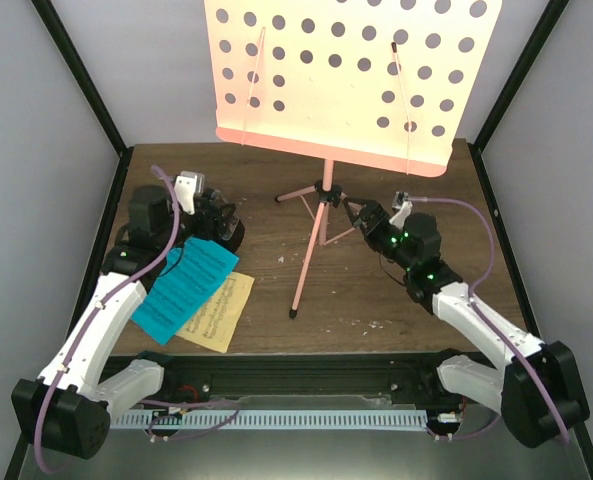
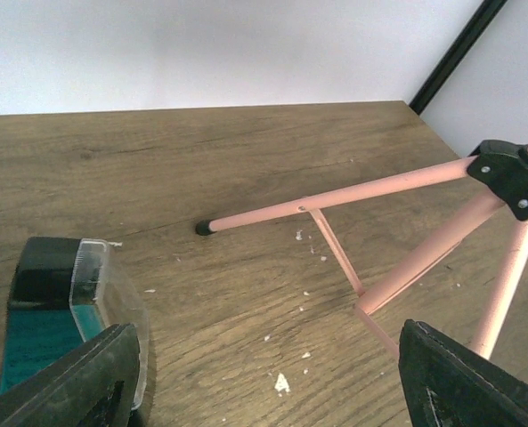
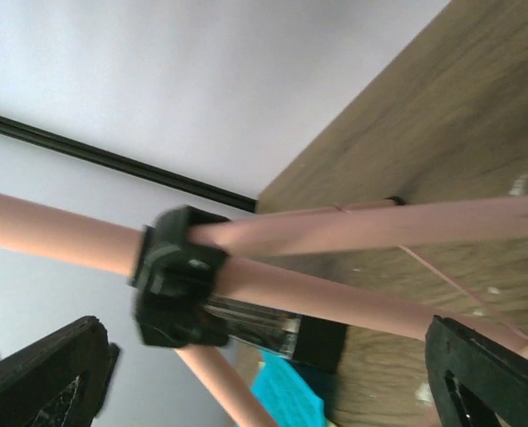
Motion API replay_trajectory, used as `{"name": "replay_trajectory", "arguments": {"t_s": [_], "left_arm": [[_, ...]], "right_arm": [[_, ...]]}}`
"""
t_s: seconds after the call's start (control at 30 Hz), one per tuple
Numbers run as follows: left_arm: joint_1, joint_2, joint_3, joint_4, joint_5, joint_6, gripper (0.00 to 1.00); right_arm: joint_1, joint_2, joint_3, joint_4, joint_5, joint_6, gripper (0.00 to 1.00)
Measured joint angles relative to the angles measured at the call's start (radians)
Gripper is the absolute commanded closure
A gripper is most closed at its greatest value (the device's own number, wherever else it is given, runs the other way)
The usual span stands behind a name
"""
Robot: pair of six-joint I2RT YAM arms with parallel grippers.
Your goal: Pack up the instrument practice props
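Note:
The pink music stand stands at the table's middle, its hole-punched desk (image 1: 346, 70) high at the back and its black tripod hub (image 1: 325, 189) low. The cyan page (image 1: 186, 288) lies on the pale-yellow page (image 1: 224, 312) at front left. The black metronome (image 2: 63, 294) with a clear cover lies by my left fingertip, on the cyan page; it also shows in the right wrist view (image 3: 321, 338). My left gripper (image 1: 225, 226) is open and empty, facing the tripod legs (image 2: 353, 191). My right gripper (image 1: 361, 213) is open, with the hub (image 3: 176, 289) and the legs between its jaws, untouched.
Black frame posts (image 1: 76, 70) and white walls enclose the table on the left, right and back. White crumbs (image 2: 281, 382) are scattered on the wood. One tripod foot (image 1: 294, 312) reaches toward the front edge.

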Motion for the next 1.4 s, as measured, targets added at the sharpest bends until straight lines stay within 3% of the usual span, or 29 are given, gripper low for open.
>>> {"name": "replay_trajectory", "arguments": {"t_s": [0.23, 0.47, 0.77, 1.0, 1.4], "left_arm": [[0.0, 0.0, 0.0, -0.006, -0.07, 0.017, 0.21], [0.0, 0.0, 0.0, -0.013, -0.131, 0.043, 0.23], [-0.001, 0.003, 0.0, -0.021, -0.177, 0.063, 0.23], [-0.003, 0.003, 0.0, -0.027, -0.186, 0.063, 0.23], [-0.003, 0.003, 0.0, -0.027, -0.204, 0.063, 0.24]], "right_arm": [[0.0, 0.091, 0.027, 0.171, -0.044, 0.214, 0.11], [0.019, 0.131, 0.043, 0.178, -0.016, 0.328, 0.23], [0.032, 0.151, 0.071, 0.194, -0.006, 0.383, 0.28], [0.046, 0.189, 0.071, 0.232, -0.019, 0.418, 0.45], [0.058, 0.206, 0.068, 0.291, -0.024, 0.446, 0.61]]}}
